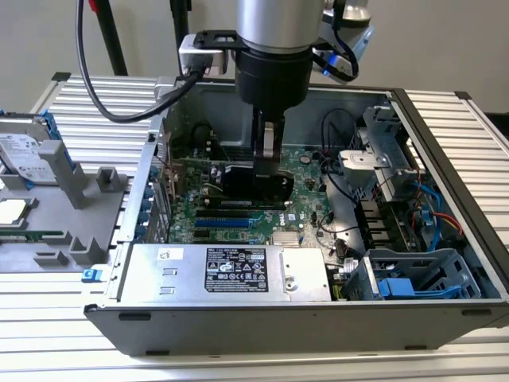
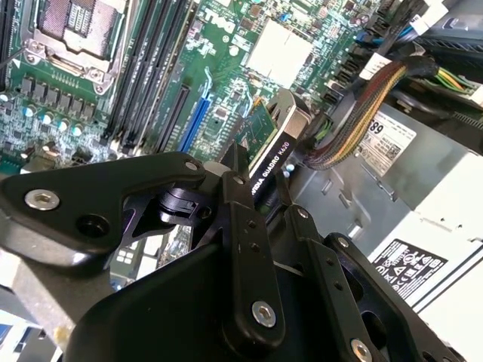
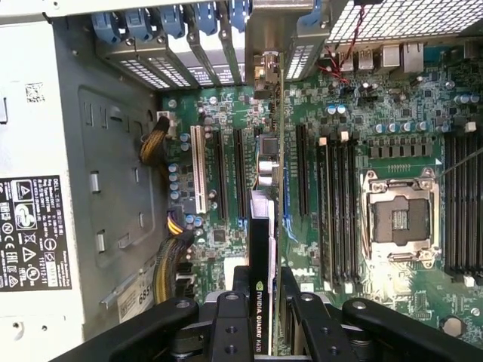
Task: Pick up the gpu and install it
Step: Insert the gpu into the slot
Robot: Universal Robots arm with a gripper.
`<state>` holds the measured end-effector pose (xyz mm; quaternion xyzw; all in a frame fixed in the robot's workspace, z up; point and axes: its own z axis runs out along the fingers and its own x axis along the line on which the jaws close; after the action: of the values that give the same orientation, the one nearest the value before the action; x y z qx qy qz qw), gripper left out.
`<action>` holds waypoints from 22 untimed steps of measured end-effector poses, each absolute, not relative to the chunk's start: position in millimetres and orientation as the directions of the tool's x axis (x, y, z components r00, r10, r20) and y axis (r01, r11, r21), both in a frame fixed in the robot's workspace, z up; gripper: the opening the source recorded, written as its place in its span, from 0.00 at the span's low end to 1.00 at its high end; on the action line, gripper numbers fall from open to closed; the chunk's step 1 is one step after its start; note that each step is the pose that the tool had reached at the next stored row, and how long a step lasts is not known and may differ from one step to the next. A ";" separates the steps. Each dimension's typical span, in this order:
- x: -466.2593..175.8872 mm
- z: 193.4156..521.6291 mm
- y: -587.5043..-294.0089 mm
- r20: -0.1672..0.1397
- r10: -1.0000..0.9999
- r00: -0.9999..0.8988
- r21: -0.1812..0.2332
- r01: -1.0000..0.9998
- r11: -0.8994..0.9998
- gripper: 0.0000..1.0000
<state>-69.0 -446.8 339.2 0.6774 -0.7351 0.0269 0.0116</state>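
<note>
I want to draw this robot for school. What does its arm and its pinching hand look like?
The arm is a shiny silver tube ending in a round black collar. A thick black cable loops off it, and a small part glows blue near the top. The gripper is made of flat black metal bars joined by silver screws, with narrow fingers.

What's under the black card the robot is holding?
Under the gpu, gripped by the fingers, lies the green motherboard with its long black slots. Whether the card's bottom edge sits in a slot is hidden by the card itself.
</note>
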 end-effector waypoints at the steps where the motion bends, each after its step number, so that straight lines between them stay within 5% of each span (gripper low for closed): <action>1: -68.9 338.8 -446.8 0.054 -0.995 -0.082 -0.024 -0.996 0.081 0.00; 22: -69.0 332.2 -446.8 0.056 -0.995 -0.082 -0.024 -0.996 0.081 0.00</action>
<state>-69.0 -446.8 332.2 0.6773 -0.7351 0.0277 0.0124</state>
